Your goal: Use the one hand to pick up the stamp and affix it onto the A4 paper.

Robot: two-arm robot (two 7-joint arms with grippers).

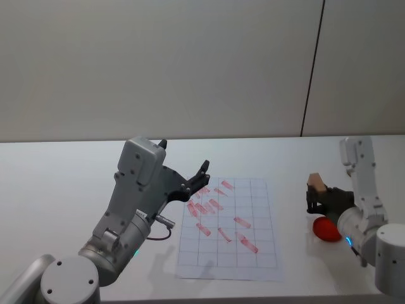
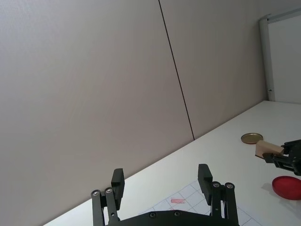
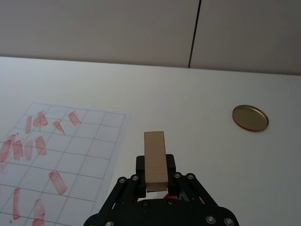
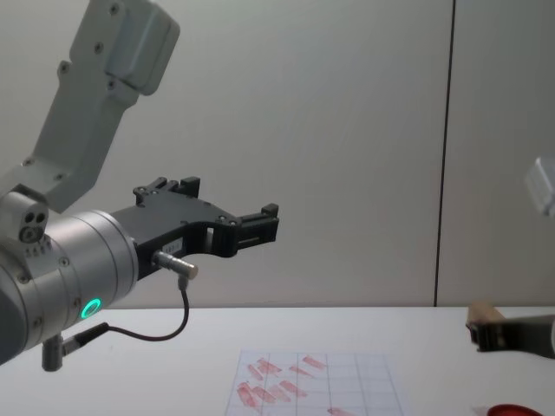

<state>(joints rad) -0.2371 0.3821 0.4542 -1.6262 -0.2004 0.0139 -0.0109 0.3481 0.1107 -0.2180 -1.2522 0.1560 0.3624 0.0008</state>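
On the right side of the white worktop (image 1: 63, 190), the right gripper (image 1: 318, 201) is clamped on the stamp (image 1: 316, 184), a small tan wooden block. It holds the block clear of the surface, directly above a round red ink pad (image 1: 326, 229). The right wrist view shows the stamp (image 3: 155, 161) standing up between the two black fingers, gripped near its lower end, with most of its length above them. A gold round disc (image 3: 250, 117) lies on the worktop farther off.

The A4 paper (image 1: 262, 253) lies flat to the left of the gripper, near the middle of the worktop. It carries a faint grid and many slanted red stamp marks, mostly on its left half.

The left gripper (image 1: 204, 171) hangs idle above the paper's far left corner, its fingers spread apart and empty.

The stamp looks light, rigid and smooth-sided, so it should not deform but could slip or twist under pressing force. A firm hold across its two flat sides seems best for pressing it squarely onto the paper.
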